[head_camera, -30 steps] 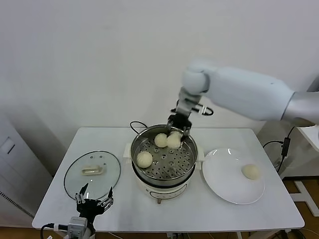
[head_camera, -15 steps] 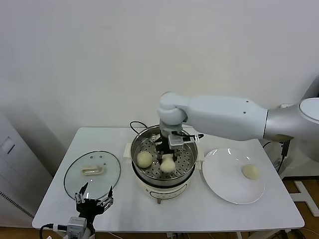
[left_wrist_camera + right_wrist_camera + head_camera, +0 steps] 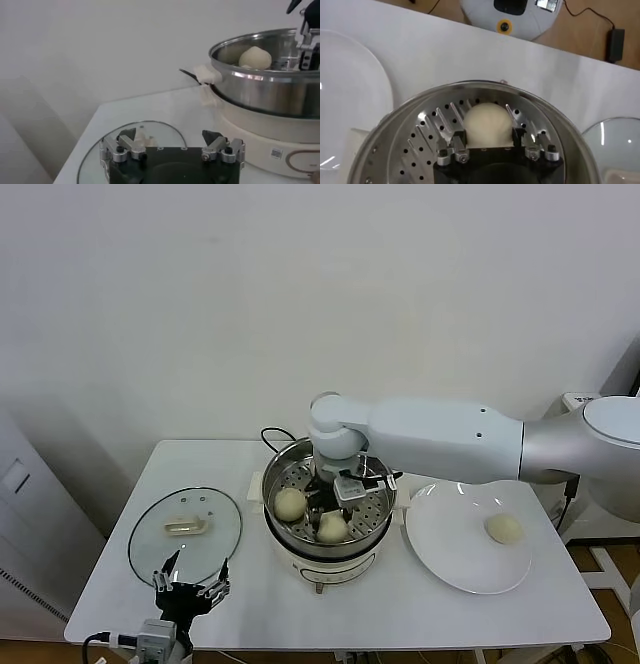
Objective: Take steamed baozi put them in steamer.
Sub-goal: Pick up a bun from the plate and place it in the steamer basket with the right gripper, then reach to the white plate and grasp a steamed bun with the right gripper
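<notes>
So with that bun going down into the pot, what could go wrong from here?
1. The right claw brackets the round cream-white dough bun closely; lifting out could drag or roll it.
2. Withdrawing may bump the other bun or the shiny steel steamer's rim.
3. One bun remains on the flat white plate.

shiny perforated steel steamer (image 3: pixel 372 514), smooth matt baozi (image 3: pixel 290 503), glass lid (image 3: pixel 186 533).

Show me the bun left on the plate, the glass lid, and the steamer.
Bun on plate (image 3: pixel 503 528), head view, its domed top.
Glass lid (image 3: pixel 185 534), head view, pane beside handle.
Steamer (image 3: pixel 260 92), left wrist view, steel outer wall.
</notes>
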You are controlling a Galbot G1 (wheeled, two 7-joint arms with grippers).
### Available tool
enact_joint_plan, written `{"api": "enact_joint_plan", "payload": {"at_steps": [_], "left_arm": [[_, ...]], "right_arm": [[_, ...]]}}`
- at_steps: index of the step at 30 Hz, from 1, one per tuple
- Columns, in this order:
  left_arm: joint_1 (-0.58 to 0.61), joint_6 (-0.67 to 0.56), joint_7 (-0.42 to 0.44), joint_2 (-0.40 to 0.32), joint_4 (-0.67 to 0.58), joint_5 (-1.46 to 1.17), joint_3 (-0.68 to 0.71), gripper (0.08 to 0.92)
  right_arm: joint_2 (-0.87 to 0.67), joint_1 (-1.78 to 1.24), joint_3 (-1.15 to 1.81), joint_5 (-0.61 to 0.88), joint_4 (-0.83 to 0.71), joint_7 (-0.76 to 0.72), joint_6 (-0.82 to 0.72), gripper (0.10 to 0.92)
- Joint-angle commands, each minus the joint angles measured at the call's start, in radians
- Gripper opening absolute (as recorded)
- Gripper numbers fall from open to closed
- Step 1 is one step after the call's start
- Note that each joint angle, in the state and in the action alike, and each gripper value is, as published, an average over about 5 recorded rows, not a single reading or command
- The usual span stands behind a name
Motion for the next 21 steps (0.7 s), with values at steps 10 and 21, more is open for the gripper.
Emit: {"api": "enact_joint_plan", "payload": {"at_steps": [10, 21], "left_arm": [[0.003, 0.007, 0.006, -0.049, -0.005, 0.001, 0.003, 0.823], [0.001, 0.010, 0.035, -0.045, -0.020, -0.057, -0.014, 0.823]], "right_arm": [[-0.208, 0.187, 0.043, 0.213, 0.060, -0.111, -0.361, 0.820], [-0.459, 0.277, 0.108, 0.484, -0.248, -0.224, -0.832, 0.823]]}}
